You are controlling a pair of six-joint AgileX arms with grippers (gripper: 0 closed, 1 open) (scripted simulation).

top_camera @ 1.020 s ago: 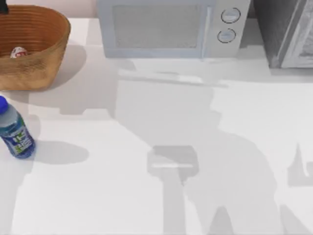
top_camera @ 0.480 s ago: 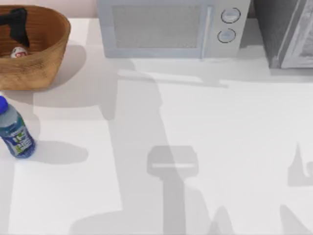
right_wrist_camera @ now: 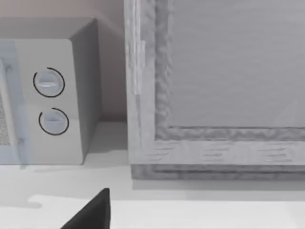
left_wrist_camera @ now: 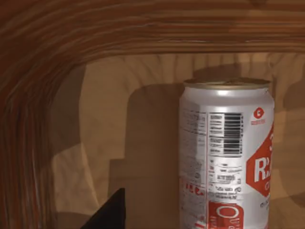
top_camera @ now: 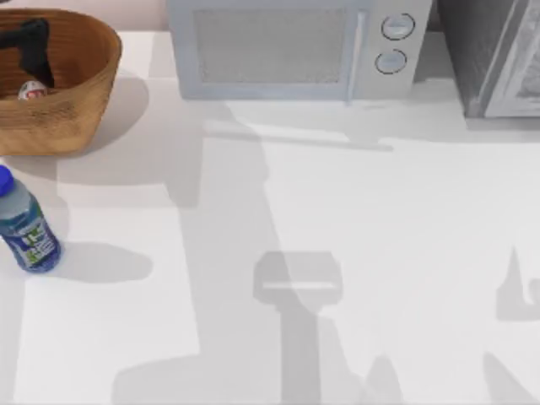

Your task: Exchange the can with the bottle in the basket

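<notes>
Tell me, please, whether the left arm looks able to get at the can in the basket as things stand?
Probably yes. The left gripper is already down inside the basket, close beside the can lying on its side, with nothing between them that I can see.

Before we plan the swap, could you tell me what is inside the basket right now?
Inside the basket lies the can, on its side, with the left gripper reaching in beside it. The basket's near wall hides the can's lower part from above.
</notes>
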